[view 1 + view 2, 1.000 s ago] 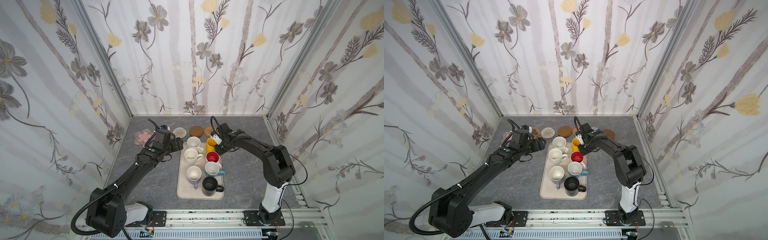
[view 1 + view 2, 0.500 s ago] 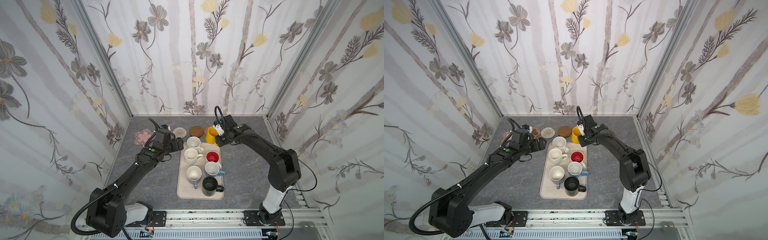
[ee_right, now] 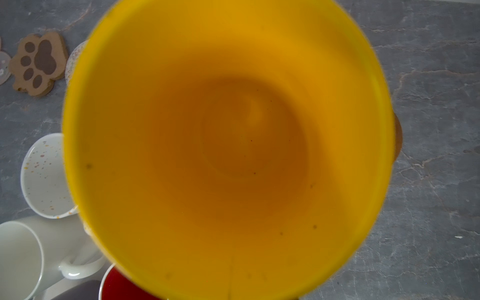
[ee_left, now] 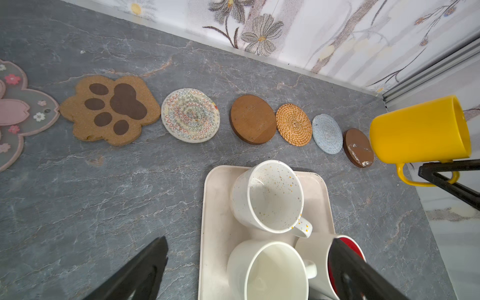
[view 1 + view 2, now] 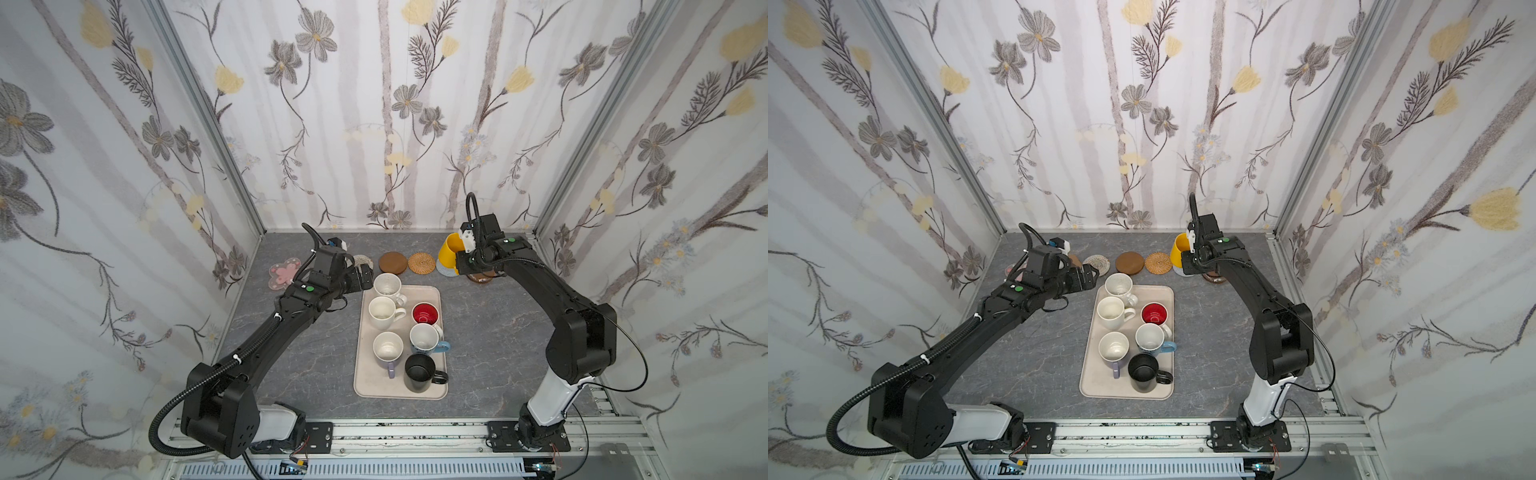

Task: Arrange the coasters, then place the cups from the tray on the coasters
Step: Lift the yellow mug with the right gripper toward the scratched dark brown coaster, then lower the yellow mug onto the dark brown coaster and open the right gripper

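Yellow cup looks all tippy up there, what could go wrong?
The yellow mug hangs tilted, gripped by the right end effector only at its handle; it might swing or slip.
The grey-blue coaster and amber coaster lie close together; the mug could land across both.
The open left end effector is beside the speckled mug, crowded by others on the tray; it may knock them.

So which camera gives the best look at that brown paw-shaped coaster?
The left wrist view: the paw coaster lies whole and unobstructed there, between the pink flower coaster and the crocheted coaster. The right wrist view catches it small, at the edge. In both top views the left arm covers it almost entirely.
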Controlling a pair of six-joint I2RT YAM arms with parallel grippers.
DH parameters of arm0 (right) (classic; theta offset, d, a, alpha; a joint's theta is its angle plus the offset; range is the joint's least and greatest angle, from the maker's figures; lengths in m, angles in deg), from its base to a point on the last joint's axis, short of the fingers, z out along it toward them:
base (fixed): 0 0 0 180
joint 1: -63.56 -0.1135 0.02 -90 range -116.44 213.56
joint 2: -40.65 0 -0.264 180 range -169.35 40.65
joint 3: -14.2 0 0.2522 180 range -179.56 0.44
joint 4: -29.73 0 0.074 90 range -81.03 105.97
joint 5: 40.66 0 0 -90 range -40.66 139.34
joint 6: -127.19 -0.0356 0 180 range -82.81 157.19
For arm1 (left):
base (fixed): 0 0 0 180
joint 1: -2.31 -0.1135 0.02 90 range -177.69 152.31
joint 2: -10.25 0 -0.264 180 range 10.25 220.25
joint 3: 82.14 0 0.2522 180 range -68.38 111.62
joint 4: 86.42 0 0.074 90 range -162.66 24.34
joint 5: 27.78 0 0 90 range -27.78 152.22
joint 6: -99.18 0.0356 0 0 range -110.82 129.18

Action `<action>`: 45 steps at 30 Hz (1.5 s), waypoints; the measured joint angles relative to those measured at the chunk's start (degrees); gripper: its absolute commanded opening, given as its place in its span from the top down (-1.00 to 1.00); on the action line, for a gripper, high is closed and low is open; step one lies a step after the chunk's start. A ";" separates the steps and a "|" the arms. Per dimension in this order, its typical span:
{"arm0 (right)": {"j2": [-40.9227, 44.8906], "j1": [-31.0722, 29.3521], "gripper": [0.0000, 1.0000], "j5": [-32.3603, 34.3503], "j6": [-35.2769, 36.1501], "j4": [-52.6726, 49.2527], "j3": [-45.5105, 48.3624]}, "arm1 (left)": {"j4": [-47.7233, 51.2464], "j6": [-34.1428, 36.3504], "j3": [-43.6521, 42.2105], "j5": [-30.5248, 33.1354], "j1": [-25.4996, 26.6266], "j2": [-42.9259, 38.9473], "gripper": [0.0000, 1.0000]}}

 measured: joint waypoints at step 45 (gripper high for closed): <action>-17.44 12.66 1.00 5.07 -3.30 1.73 -6.91 | 0.79 1.51 6.32 -0.26 2.36 13.09 -1.00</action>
